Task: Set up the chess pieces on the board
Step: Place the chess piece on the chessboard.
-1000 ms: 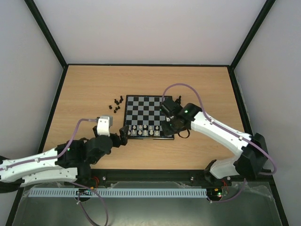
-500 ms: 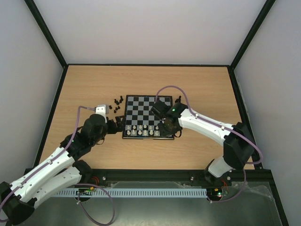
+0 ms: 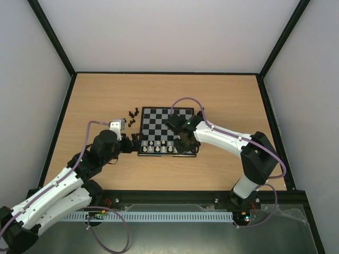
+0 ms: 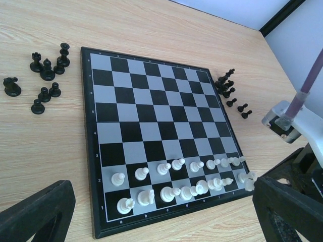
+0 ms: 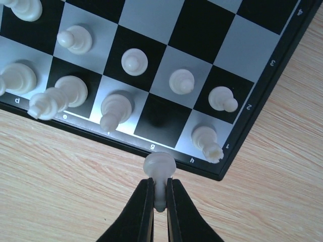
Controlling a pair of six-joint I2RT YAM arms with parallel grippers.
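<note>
The board [image 3: 164,119] lies mid-table. White chess pieces [image 4: 176,176] fill most of its two near rows. My right gripper [image 5: 159,199] is shut on a white piece [image 5: 159,165], held by its top just off the board's near edge, by an empty dark square [image 5: 162,118] marked g. In the top view this gripper [image 3: 186,144] hangs over the board's near right corner. My left gripper [image 4: 161,206] is open and holds nothing; it faces the board's near left corner [image 3: 142,151]. Black pieces [image 4: 45,75] lie loose left of the board, with more [image 4: 229,88] to its right.
The right arm's white link [image 4: 298,121] and its purple cable [image 3: 185,100] reach across the board's right side. Black-framed walls [image 3: 63,63] close in the wooden table [image 3: 106,95].
My left arm has lowered its open gripper slightly at the board's near left corner. The right gripper has shifted slightly left along the near edge, still holding the white piece.
</note>
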